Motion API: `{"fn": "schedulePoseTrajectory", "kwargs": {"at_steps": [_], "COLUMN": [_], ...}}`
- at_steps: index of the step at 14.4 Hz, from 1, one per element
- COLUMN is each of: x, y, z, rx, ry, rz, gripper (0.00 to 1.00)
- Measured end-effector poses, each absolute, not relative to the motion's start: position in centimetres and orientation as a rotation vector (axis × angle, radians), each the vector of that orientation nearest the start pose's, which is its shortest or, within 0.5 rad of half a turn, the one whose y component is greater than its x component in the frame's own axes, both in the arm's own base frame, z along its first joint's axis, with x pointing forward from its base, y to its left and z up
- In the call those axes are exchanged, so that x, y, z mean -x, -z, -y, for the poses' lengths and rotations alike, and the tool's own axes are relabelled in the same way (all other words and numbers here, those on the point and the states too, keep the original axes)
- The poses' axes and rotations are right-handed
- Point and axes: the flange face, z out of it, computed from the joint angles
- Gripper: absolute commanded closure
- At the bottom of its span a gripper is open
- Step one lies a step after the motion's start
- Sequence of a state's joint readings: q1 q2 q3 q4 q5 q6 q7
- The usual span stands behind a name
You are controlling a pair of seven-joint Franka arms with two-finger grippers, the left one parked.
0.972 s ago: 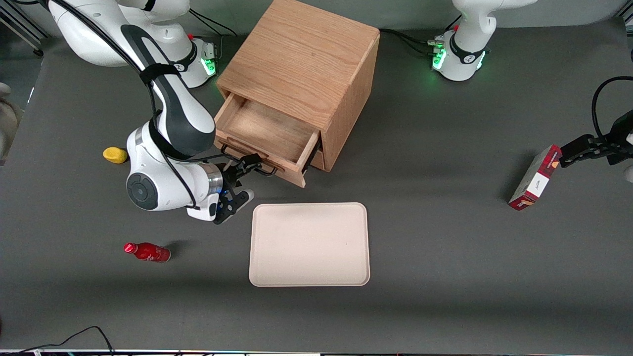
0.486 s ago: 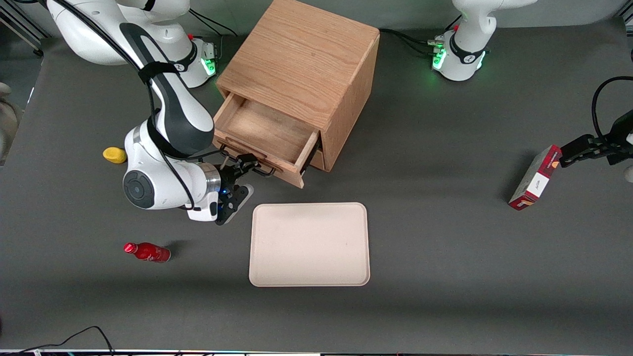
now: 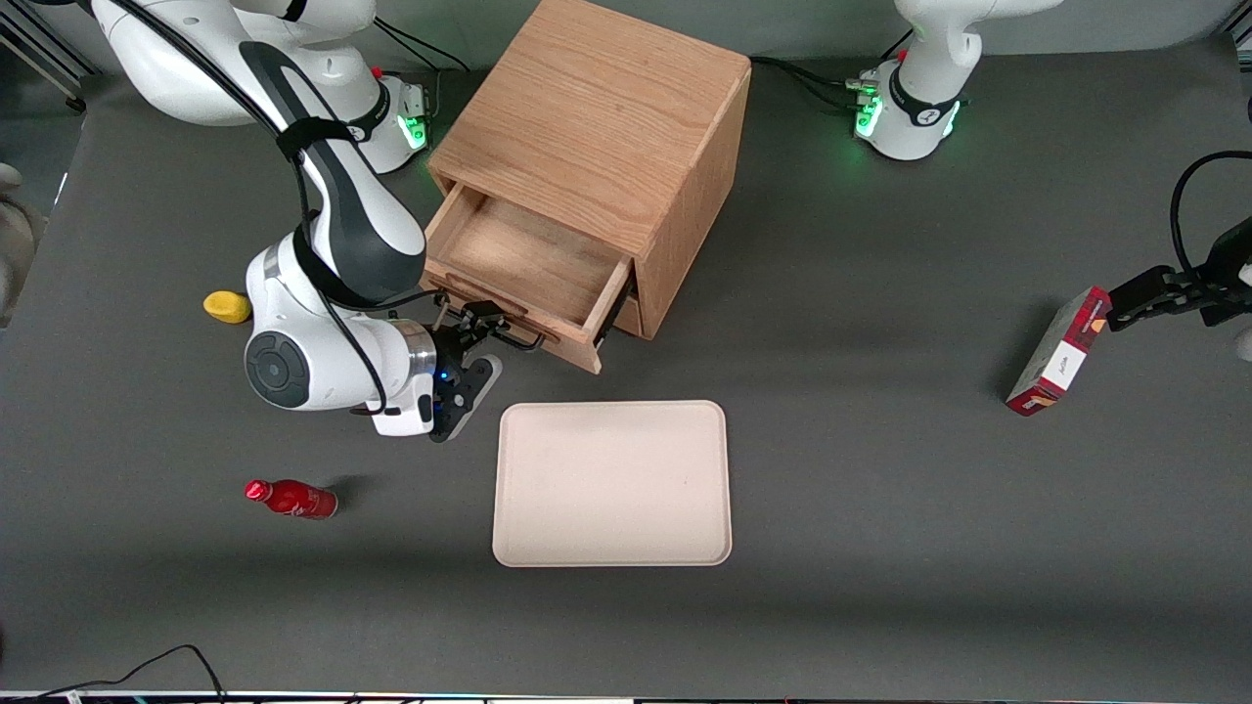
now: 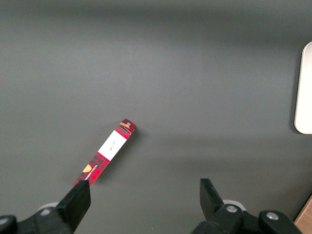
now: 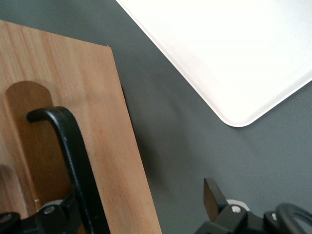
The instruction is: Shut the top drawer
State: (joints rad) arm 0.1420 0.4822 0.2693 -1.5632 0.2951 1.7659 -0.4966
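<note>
Pincer (image 3: 479, 344) released, spread astride handle (image 3: 489, 328) at drawer (image 3: 523, 264) front, six o'clock of cabinet (image 3: 597, 117); placed so, likely for pushing shut.

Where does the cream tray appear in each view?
Front view: the cream tray lies nearer the camera than the top drawer; the gripper is at the drawer's handle.
Right wrist view: tray corner.
Left wrist view: tray edge.
Shared landmark: the tray.
</note>
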Motion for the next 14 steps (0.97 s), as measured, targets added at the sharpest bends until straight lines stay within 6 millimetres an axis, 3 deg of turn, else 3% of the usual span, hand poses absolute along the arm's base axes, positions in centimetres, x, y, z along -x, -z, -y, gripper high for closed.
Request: {"fn": "schedulePoseTrajectory", "kwargs": {"at_steps": [14], "x": [-56.2], "y": [-36.3], "z": [-30.3], "rx": [2.448], "ry": [-0.441], "rz": [1.084], "gripper": [0.0]}}
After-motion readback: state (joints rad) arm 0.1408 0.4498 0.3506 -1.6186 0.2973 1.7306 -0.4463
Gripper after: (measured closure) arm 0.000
